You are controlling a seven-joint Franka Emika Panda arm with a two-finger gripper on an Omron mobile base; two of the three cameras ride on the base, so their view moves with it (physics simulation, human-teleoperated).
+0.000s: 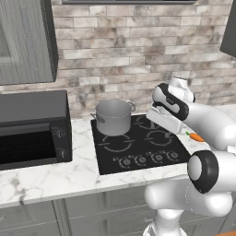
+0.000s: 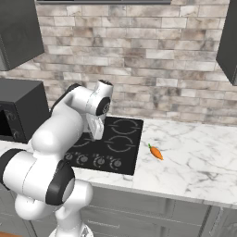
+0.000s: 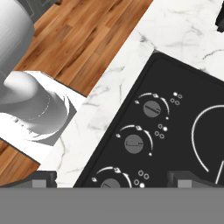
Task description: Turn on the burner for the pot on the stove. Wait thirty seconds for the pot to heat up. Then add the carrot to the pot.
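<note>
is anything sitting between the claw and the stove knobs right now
Nothing visible does. In the hand view the open claw hangs above the front edge of the stove, and the knobs lie bare under it. The pot stands on the rear left burner, and the carrot lies off to the side on the counter.

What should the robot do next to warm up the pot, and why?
Probably lower its open fingers onto a knob. They hang above the stove knobs, touching none, the pot waits on a back burner, and the carrot lies on the counter.
</note>
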